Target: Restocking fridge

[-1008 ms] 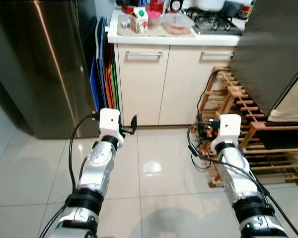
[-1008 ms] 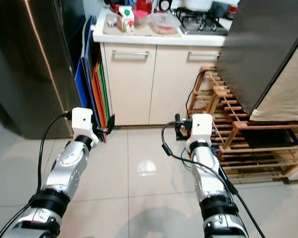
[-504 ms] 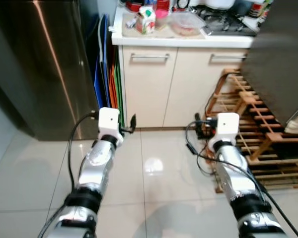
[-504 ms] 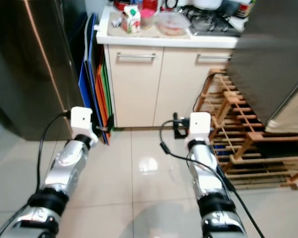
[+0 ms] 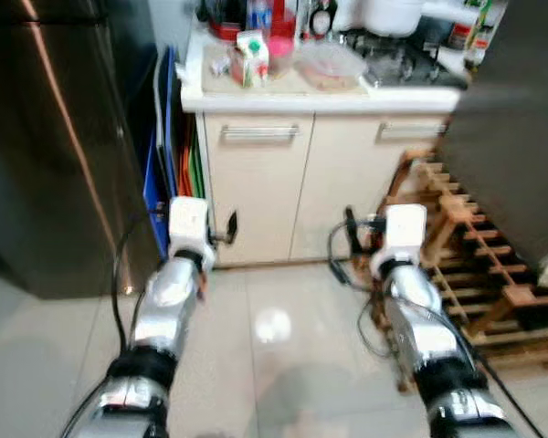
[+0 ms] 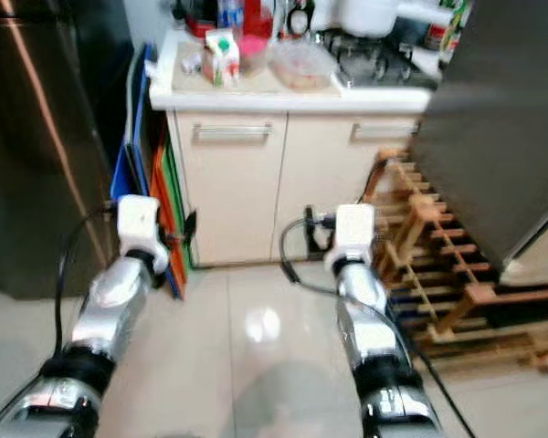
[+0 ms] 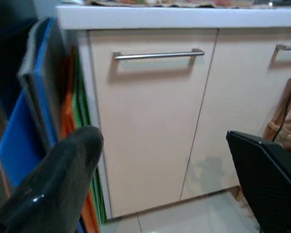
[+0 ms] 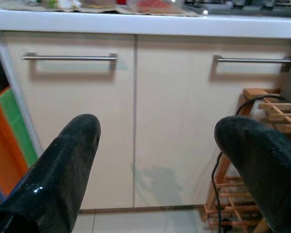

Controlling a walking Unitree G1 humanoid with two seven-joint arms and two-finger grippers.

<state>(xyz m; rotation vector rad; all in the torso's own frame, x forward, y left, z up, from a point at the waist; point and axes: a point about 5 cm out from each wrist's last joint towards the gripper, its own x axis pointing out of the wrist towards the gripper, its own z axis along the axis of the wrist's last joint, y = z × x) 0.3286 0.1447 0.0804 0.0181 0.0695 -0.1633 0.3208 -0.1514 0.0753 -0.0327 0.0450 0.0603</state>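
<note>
Approach to the bench (image 5: 320, 91) beside the fridge (image 5: 46, 155).
We hold left gripper (image 7: 160, 170) and right gripper (image 8: 155, 160) apart, empty; walking closer risks striking the wooden rack (image 5: 475, 255).

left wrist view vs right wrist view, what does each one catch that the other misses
Left wrist view alone: the blue board propped beside the cabinet, and the left gripper with fingers apart.

Right wrist view alone: most of the second drawer handle and the right gripper with fingers apart.

Both: the white countertop edge, the cream cabinet doors, the long handle on the left door, and the orange and green boards.
</note>
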